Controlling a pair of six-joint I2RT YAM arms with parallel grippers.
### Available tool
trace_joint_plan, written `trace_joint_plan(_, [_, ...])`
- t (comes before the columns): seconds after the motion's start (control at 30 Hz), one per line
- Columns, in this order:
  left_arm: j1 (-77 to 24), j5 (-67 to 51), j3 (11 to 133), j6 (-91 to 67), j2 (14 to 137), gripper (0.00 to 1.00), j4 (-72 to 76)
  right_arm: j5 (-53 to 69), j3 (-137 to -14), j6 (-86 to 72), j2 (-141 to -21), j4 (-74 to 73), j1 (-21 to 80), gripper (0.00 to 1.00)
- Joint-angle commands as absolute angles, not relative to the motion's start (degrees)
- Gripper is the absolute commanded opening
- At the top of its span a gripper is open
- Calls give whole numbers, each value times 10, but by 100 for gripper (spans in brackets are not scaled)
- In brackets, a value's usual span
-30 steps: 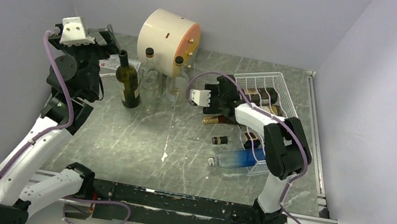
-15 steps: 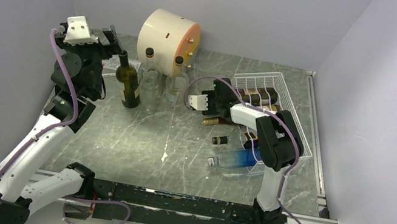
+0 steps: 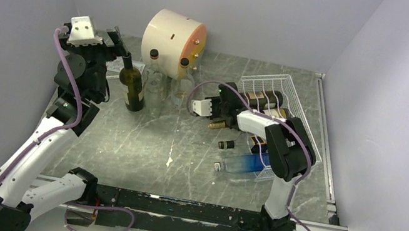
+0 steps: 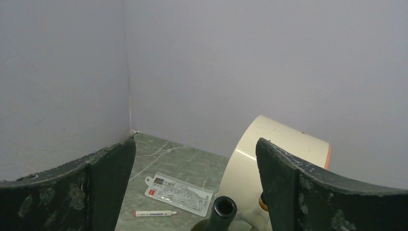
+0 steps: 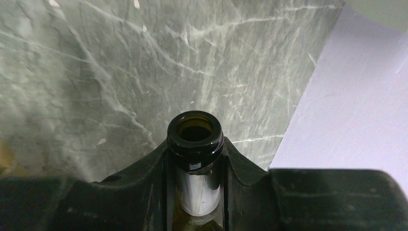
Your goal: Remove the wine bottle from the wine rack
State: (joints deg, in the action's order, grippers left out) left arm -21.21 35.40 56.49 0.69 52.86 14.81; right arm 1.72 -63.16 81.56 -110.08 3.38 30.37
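Fingers [image 5: 144,171] of the right gripper [image 5: 195,159] clamp the neck of a bottle [image 5: 195,126] lying in the rack [image 3: 287,79] at far right. The grasp looks made, but the pull-out remains. The left gripper [image 4: 195,144] hangs wide over an upright bottle [image 3: 133,82].

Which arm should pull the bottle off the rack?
Right. The right gripper is shut on a bottle neck at the wine rack; the left gripper is open over an upright bottle across the table.

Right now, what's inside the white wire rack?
In the wine rack, bottles lie flat: dark ones at the far end, a blue bottle nearest. The right arm covers the cradles between.
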Motion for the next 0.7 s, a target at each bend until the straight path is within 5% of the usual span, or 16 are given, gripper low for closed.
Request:
trace_joint_plan(0.0, [-215, 354, 562, 11, 525, 98, 164, 20, -621, 808, -1066, 38, 326, 0])
trace_joint_plan(0.67, [-216, 346, 566, 0, 515, 98, 156, 64, -577, 664, -928, 40, 471, 0])
